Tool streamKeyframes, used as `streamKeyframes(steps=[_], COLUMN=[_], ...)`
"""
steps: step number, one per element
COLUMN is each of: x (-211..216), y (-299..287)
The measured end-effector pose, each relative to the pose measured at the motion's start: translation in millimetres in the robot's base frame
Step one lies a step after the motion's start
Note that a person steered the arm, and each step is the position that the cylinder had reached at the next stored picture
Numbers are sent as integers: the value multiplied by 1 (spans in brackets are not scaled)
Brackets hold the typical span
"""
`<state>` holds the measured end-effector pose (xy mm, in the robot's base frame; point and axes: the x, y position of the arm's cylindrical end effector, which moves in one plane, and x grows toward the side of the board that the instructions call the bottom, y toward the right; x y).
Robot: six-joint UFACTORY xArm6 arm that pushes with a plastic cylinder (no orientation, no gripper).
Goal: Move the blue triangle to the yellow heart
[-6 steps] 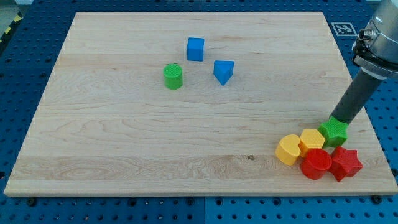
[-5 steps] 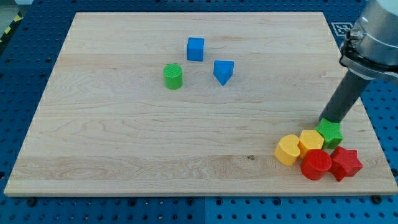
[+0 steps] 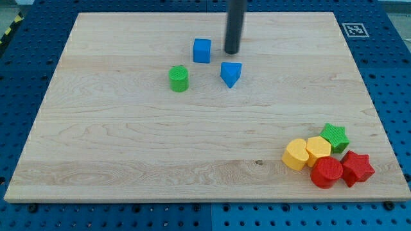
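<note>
On the wooden bench (image 3: 115, 147), going from the view's left, a green cylinder (image 3: 178, 78) stands left of centre in the upper part. At its 1 o'clock, a short way off, sits a blue cube (image 3: 201, 50). My tip (image 3: 231, 52) rests just to the cube's 3 o'clock, apart from it; the end effector is a bare rod, so it has nothing to open or close and grips nothing. The blue triangle (image 3: 231, 73) lies near the tip at its 6 o'clock, not touching it. Well apart, at the triangle's 4 o'clock near the bench's lower right corner, five blocks cluster: the yellow heart (image 3: 296, 154), a yellow hexagon-like block (image 3: 318, 149), a red cylinder (image 3: 327, 171), a green star (image 3: 334, 136) and a red star (image 3: 357, 168).
</note>
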<state>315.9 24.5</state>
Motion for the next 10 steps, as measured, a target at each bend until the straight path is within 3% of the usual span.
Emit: streamKeyframes(steps=[1,10], x=[1,174], y=[-47,80])
